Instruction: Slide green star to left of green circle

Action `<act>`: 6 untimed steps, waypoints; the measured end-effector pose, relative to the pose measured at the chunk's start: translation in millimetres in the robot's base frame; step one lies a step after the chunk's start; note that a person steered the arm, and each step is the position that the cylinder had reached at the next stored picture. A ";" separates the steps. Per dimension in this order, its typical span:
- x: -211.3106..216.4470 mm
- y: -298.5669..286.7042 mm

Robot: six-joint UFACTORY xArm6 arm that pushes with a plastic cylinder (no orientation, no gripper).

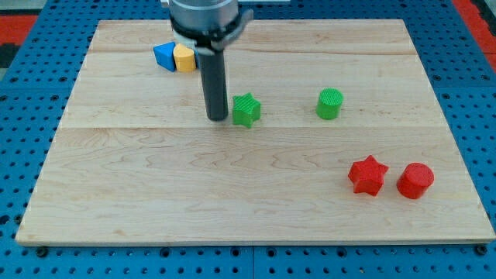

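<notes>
My tip [217,118] rests on the table [155,194], just beside the green star [246,109] on the star's left as the view has it; whether the two actually touch I cannot tell, since the gap between them is very slim; there is no pincer on this arm, only the straight dark rod [215,81], so nothing is grasped and nothing is held; the rod stands upright, rising to the round grey mount [205,17] at the view's top.

The green star sits a little above the middle of the table; the green circle [329,104] lies to its right in the view, at nearly the same height and apart from it, with bare wood between them; so the star is already on the circle's left side, with my tip further left again.

Behind the rod, toward the view's top left, a blue block [163,56] and a yellow block [184,57] stand pressed together, the blue one on the left; the rod partly covers another blue block, just right of the yellow one.

Well apart, near the view's bottom right, a red star [367,175] and a red circle [415,180] sit just beside each other, the star on the left; the pale wooden table rests on a blue pegboard [31,116] dotted with holes.
</notes>
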State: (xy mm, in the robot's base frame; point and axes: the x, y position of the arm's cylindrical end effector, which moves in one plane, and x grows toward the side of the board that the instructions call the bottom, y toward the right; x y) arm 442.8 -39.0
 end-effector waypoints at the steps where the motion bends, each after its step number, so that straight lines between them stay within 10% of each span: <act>1: 1.7 63.0; 4: -96.7 166.3; 6: -1.9 82.5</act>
